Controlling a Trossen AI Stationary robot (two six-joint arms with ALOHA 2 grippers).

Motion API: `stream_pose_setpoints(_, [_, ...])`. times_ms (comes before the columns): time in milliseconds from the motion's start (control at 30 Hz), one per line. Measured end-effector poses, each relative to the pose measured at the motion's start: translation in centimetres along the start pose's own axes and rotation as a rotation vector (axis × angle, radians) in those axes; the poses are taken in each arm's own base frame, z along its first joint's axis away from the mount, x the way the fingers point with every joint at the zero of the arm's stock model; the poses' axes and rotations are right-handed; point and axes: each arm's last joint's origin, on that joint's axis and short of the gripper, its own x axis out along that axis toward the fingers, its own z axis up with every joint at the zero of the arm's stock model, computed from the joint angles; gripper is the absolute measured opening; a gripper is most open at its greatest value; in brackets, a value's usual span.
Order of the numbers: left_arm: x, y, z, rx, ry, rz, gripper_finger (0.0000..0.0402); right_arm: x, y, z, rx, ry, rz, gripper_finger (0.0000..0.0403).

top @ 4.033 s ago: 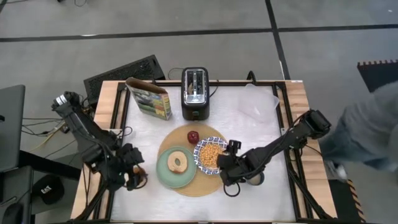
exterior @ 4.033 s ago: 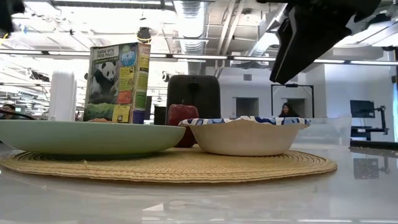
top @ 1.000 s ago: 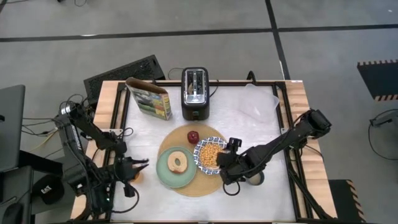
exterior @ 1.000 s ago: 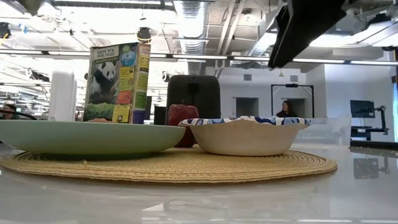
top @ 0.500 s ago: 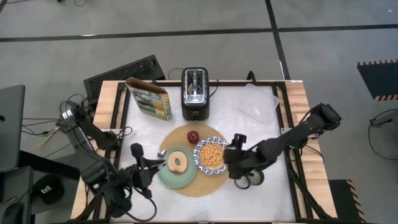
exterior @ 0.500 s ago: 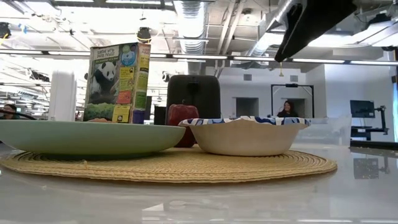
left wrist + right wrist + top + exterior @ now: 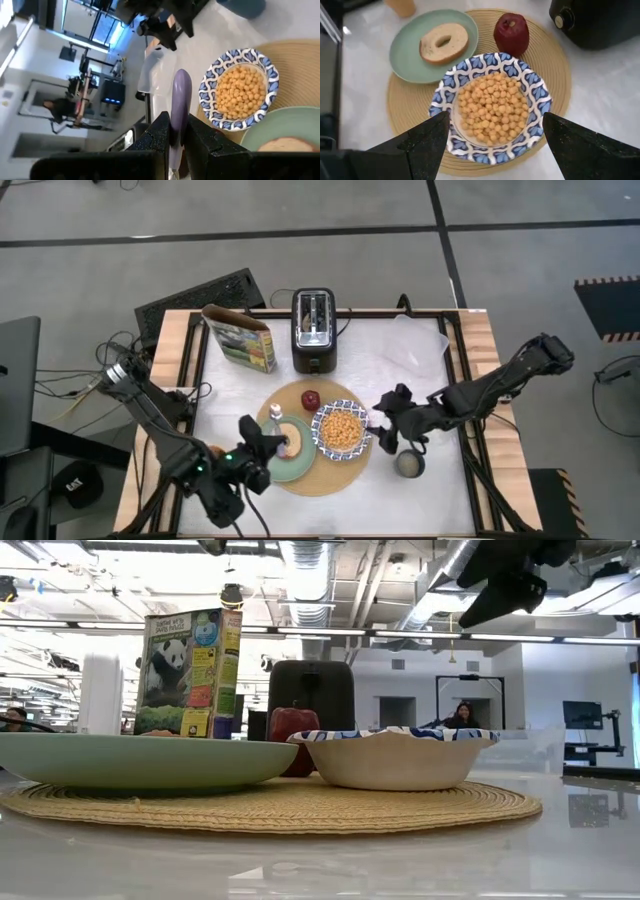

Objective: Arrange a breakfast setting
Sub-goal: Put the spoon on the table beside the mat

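The round tan mat [image 7: 332,480] carries the pale green plate [image 7: 298,465] with the bagel [image 7: 443,42], the blue-and-white bowl [image 7: 340,430] of cereal and the red apple [image 7: 311,399]. My left gripper [image 7: 268,436] hovers over the plate, shut on the purple spoon [image 7: 180,90]. My right gripper [image 7: 386,425] stands open just right of the bowl, with nothing between its fingers. The dark mug [image 7: 408,465] sits on the table right of the mat. The orange-drink glass [image 7: 214,451] is left of the plate. My left gripper pinches the spoon's shaft [image 7: 177,119] between its two fingers [image 7: 161,131]. The spoon lies across the fingers, and its rounded end [image 7: 273,413] sticks out past the fingertips. The fingers come from the table's near left. The spoon is lifted clear above the plate.
The black toaster [image 7: 313,330] and the panda-printed cereal box [image 7: 240,337] stand along the far side. A clear plastic bin stands at the far right. Bare tabletop shows near the front edge and right of the mug.
My left gripper, now shut on the spoon, has travelled from beside the orange-drink glass toward the table's right, ending over the plate. My right gripper has risen and drawn back toward the right and far side, away from the mug, which now stands uncovered.
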Motion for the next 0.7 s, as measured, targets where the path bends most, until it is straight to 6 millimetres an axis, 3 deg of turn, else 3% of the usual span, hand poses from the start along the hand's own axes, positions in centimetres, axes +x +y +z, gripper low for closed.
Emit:
stream_pose_setpoints(200, [1.7, -1.7, 0.6, 0.187, 0.031, 0.017, 0.0020, 1.3, 0.6, 0.5, 0.097, -0.089, 0.057, 0.0345])
stream_pose_setpoints(367, [2.9, -3.6, 1.2, 0.351, 0.052, 0.050, 0.0019, 2.9, 1.2, 2.0, 0.080, -0.202, 0.113, 0.0345])
stream_pose_setpoints(600, [4.1, -5.9, 2.5, 0.603, 0.058, 0.116, 0.0019, 5.7, 1.4, 5.2, 0.099, -0.341, 0.397, 0.0345])
stream_pose_setpoints(700, [4.1, -5.9, 2.9, 0.650, 0.046, 0.122, 0.0019, 7.0, 1.0, 5.9, 0.140, -0.361, 0.467, 0.0341])
